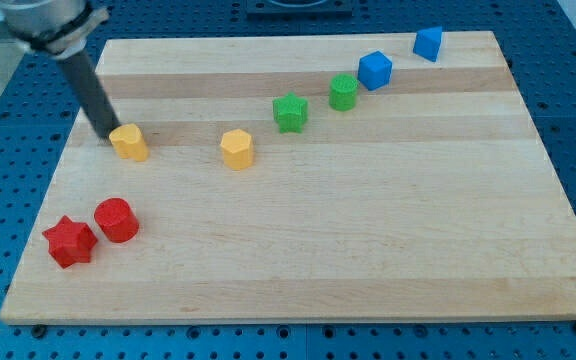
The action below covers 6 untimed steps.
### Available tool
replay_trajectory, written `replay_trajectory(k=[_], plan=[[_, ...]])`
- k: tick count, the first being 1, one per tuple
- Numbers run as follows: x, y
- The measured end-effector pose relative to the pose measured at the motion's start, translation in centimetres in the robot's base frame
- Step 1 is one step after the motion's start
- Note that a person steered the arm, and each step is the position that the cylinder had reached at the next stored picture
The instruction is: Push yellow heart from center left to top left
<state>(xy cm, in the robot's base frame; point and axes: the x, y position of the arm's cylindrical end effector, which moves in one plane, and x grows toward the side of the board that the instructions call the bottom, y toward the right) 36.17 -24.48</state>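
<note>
The yellow heart (129, 142) lies at the left of the wooden board (368, 230), a little above mid-height. My tip (106, 133) touches the board just left of the heart, right against its left side. The dark rod leans up and to the left from there toward the view's top left corner.
A second yellow block (237, 149) lies right of the heart. A green star (290, 111), a green round block (343, 91) and two blue blocks (375, 70) (428, 43) run up toward the top right. A red star (69, 241) and a red cylinder (116, 220) sit at the bottom left.
</note>
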Motion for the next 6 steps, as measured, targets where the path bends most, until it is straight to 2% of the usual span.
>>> replay_trajectory(k=[1, 2, 3, 4, 5, 6], plan=[[2.3, -1.7], [7.9, -2.0], [8.9, 2.0], [3.6, 3.2], [-4.2, 3.2], [-8.4, 3.2]])
